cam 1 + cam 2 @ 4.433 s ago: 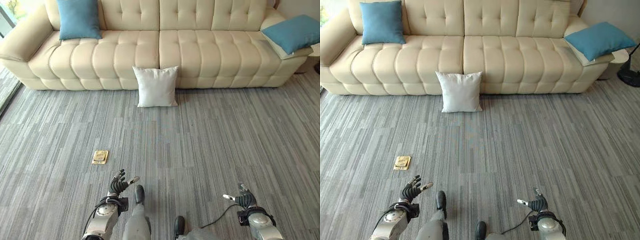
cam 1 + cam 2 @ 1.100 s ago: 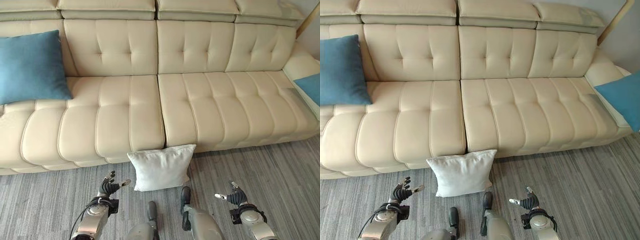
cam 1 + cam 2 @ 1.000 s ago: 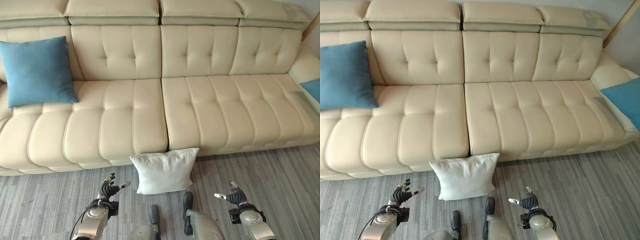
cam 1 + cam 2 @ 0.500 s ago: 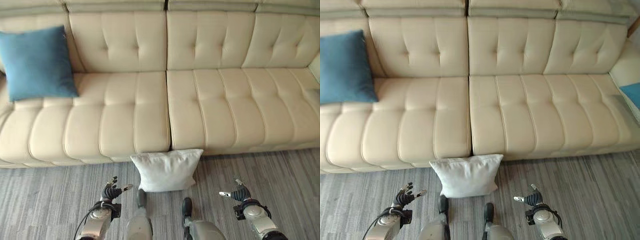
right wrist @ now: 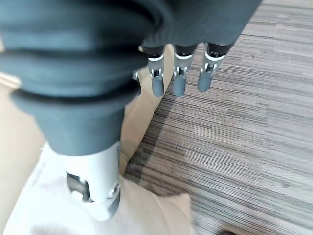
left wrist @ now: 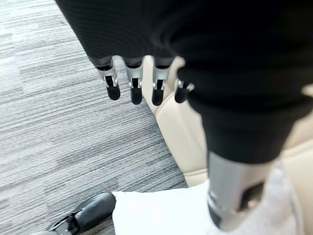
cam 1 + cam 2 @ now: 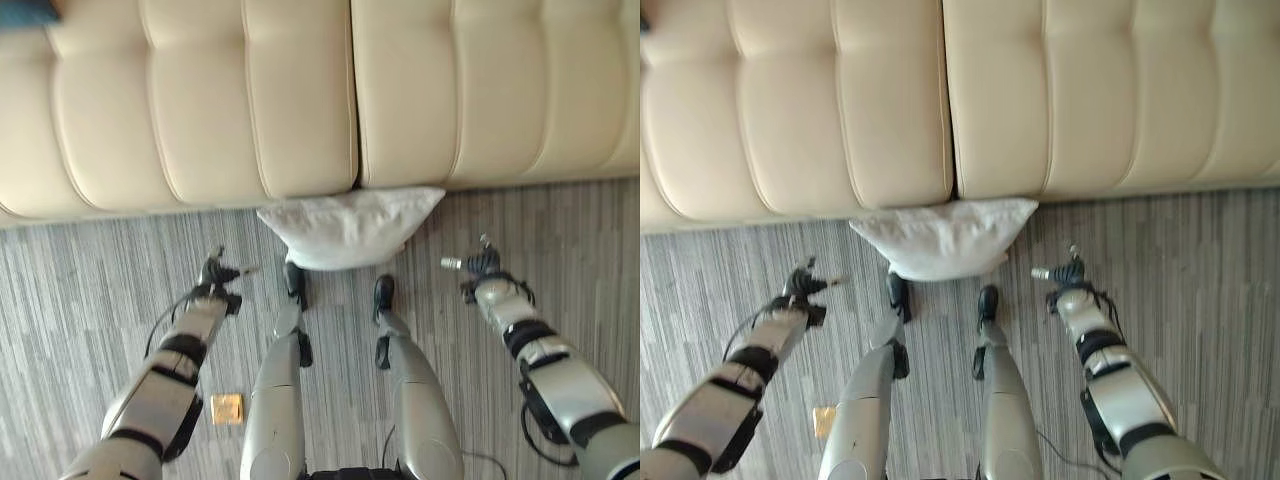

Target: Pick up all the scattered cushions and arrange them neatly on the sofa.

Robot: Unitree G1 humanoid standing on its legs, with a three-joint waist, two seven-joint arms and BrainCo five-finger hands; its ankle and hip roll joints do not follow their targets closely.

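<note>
A white cushion (image 7: 350, 228) lies on the grey carpet, leaning against the front of the cream sofa (image 7: 300, 90) below the seam between two seats. My left hand (image 7: 215, 272) hovers above the floor to the cushion's left. My right hand (image 7: 480, 265) hovers to its right. Both are apart from the cushion. In the left wrist view the fingers (image 6: 132, 90) hang straight with nothing in them, and the white cushion (image 6: 161, 213) shows past the thumb. In the right wrist view the fingers (image 5: 176, 81) are likewise relaxed and empty beside the cushion (image 5: 146, 215). A sliver of a blue cushion (image 7: 25, 10) shows on the sofa's far left.
A small brass floor plate (image 7: 227, 408) sits in the carpet behind my left arm. The sofa front (image 7: 890, 190) forms a wall right behind the white cushion. Striped grey carpet (image 7: 80, 300) spreads out to both sides.
The camera has tipped down and come closer to the sofa's base. Both arms now reach further forward, with a hand on each side of the white cushion, which lies where it was.
</note>
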